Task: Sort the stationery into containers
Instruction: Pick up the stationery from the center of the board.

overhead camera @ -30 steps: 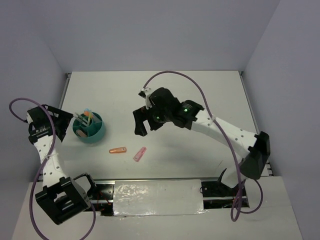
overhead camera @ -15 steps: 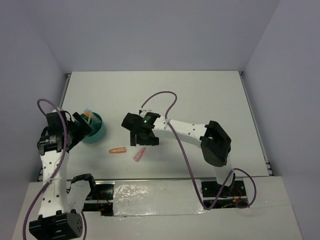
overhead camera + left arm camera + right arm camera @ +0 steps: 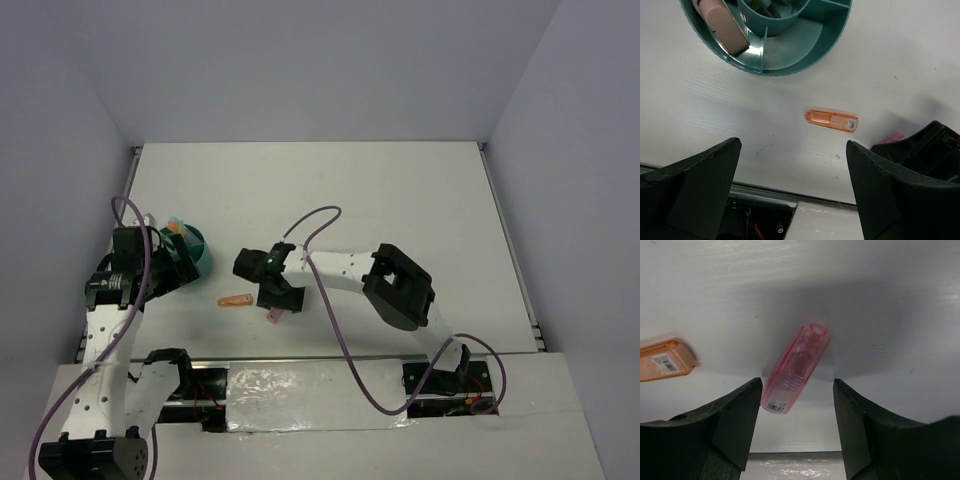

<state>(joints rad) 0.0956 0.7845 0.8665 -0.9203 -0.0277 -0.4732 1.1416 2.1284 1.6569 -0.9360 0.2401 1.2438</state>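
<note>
A pink marker (image 3: 796,371) lies flat on the white table, pointing away between the open fingers of my right gripper (image 3: 797,390). From above, the right gripper (image 3: 278,298) covers most of it, with only the marker's near end (image 3: 273,318) showing. An orange marker (image 3: 236,300) lies just to its left and also shows in the left wrist view (image 3: 832,120) and the right wrist view (image 3: 665,365). The teal divided bowl (image 3: 198,250) holds several items, including a pale block (image 3: 720,22). My left gripper (image 3: 160,265) is open and empty (image 3: 793,150), partly over the bowl's near-left side.
The table's front edge and metal rail (image 3: 300,357) run just in front of the markers. The bowl rim (image 3: 790,70) is close to the orange marker. The left wall stands next to the left arm. A purple cable (image 3: 320,215) loops above the right arm.
My right gripper has swung toward the front edge, from above mid-table to low over the pink marker. My left gripper has moved right, over the bowl's near side.
</note>
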